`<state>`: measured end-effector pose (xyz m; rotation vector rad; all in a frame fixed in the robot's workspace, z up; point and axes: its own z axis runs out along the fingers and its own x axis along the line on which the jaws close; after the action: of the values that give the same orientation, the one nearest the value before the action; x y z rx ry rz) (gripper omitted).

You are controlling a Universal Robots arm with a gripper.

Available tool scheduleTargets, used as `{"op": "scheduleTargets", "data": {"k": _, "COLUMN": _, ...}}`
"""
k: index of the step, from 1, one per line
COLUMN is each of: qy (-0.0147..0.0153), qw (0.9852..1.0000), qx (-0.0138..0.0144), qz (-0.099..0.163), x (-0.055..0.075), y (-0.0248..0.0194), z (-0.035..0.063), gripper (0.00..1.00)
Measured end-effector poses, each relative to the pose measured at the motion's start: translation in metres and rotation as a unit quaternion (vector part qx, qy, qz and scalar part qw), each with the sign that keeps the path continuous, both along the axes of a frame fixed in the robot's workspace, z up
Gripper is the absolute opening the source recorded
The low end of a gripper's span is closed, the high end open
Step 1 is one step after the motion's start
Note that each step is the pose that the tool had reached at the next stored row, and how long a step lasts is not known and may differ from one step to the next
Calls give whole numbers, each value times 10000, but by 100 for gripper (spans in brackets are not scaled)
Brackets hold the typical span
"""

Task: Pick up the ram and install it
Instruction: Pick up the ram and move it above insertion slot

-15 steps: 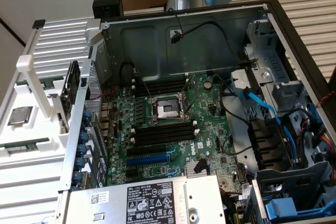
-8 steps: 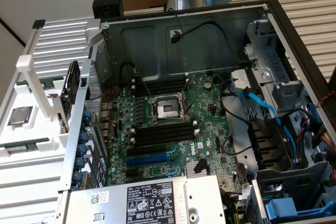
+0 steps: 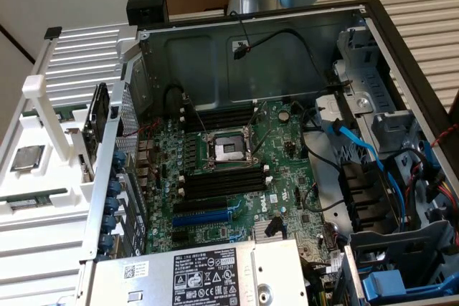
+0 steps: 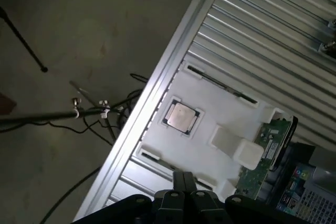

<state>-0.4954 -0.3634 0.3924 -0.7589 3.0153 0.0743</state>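
The two black fingers (image 4: 178,182) are pressing fully together, gripping nothing, and are hanging high over the white plastic holder (image 3: 57,180) on the ribbed metal bench (image 3: 86,55). The long, thin green ram stick (image 3: 29,201) is sitting edge-up in the holder's near slot. It is lying just nearer than the square silver processor chip (image 3: 26,157), left of the open metal computer case (image 3: 201,55), and well apart from the fingers.
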Motion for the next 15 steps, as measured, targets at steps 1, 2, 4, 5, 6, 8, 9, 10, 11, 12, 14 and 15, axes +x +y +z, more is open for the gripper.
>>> {"op": "scheduleTargets", "data": {"k": 1, "qy": 0, "qw": 10000, "qx": 0, "qz": 88, "x": 0, "y": 0, "z": 0, "gripper": 10}}
{"op": "scheduleTargets", "data": {"k": 2, "qy": 0, "qw": 9998, "qx": 0, "qz": 177, "x": 0, "y": 0, "z": 0, "gripper": 10}}
{"op": "scheduleTargets", "data": {"k": 4, "qy": 0, "qw": 9993, "qx": 0, "qz": 366, "x": 0, "y": 0, "z": 0, "gripper": 10}}
{"op": "scheduleTargets", "data": {"k": 5, "qy": 0, "qw": 9990, "qx": 0, "qz": 458, "x": 0, "y": 0, "z": 0, "gripper": 10}}
{"op": "scheduleTargets", "data": {"k": 6, "qy": 0, "qw": 9985, "qx": 0, "qz": 548, "x": 0, "y": 0, "z": 0, "gripper": 10}}
{"op": "scheduleTargets", "data": {"k": 8, "qy": 0, "qw": 9973, "qx": 0, "qz": 730, "x": 0, "y": 0, "z": 0, "gripper": 10}}
{"op": "scheduleTargets", "data": {"k": 9, "qy": 0, "qw": 9949, "qx": 0, "qz": 1004, "x": 0, "y": 0, "z": 0, "gripper": 10}}
{"op": "scheduleTargets", "data": {"k": 10, "qy": 0, "qw": 9940, "qx": 0, "qz": 1093, "x": 0, "y": 0, "z": 0, "gripper": 10}}
{"op": "scheduleTargets", "data": {"k": 11, "qy": 0, "qw": 9930, "qx": 0, "qz": 1183, "x": 0, "y": 0, "z": 0, "gripper": 10}}
{"op": "scheduleTargets", "data": {"k": 12, "qy": 0, "qw": 9918, "qx": 0, "qz": 1275, "x": 0, "y": 0, "z": 0, "gripper": 10}}
{"op": "scheduleTargets", "data": {"k": 14, "qy": 0, "qw": 9893, "qx": 0, "qz": 1456, "x": 0, "y": 0, "z": -1, "gripper": 10}}
{"op": "scheduleTargets", "data": {"k": 15, "qy": 0, "qw": 9865, "qx": 0, "qz": 1639, "x": 0, "y": 0, "z": -1, "gripper": 10}}
